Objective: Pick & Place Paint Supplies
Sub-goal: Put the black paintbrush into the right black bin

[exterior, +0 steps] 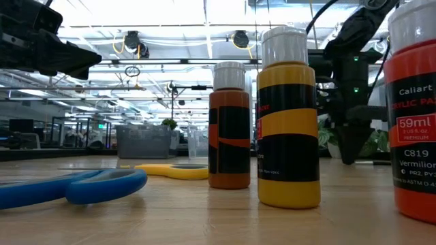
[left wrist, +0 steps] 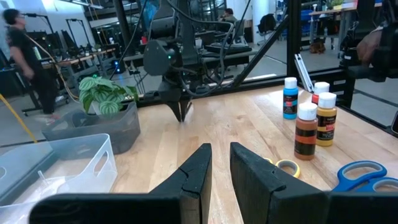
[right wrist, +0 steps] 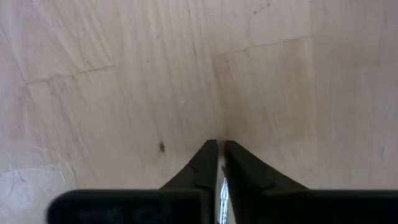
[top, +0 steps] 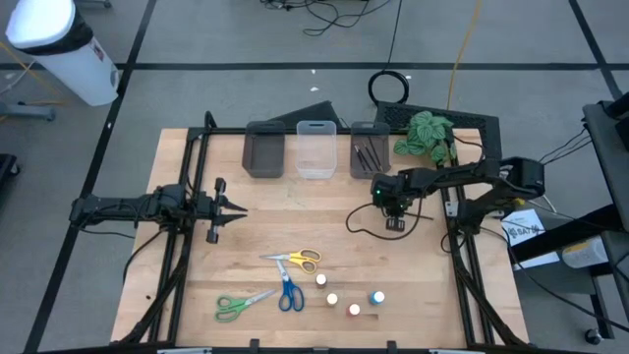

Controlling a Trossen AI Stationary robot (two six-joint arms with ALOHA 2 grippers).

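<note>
Three scissors lie flat on the near part of the table: yellow-handled (top: 300,260), blue-handled (top: 289,293) and green-handled (top: 241,305). Beside them stand several small white-capped paint bottles (top: 333,298), among them a blue one (top: 376,297). Thin dark brushes (top: 369,154) lie in the right grey bin. My right gripper (top: 394,218) points straight down at bare wood right of the table's middle, fingers shut (right wrist: 221,144), with a thin pale sliver (right wrist: 222,190) between them. My left gripper (top: 239,208) hovers level at the left, slightly open (left wrist: 221,148) and empty. My right gripper comes from above with its shut fingertips (left wrist: 182,117) down at the tabletop. I cannot tell whether they touch the wood. I also cannot tell what the pale sliver between the fingers is, or whether they hold it.
At the far edge stand a grey bin (top: 263,154), a clear bin (top: 316,149) and the brush bin, with a leafy plant (top: 428,133) to their right. A black cable (top: 362,224) loops in the air beside my right gripper. Bare wood lies between the two grippers.
</note>
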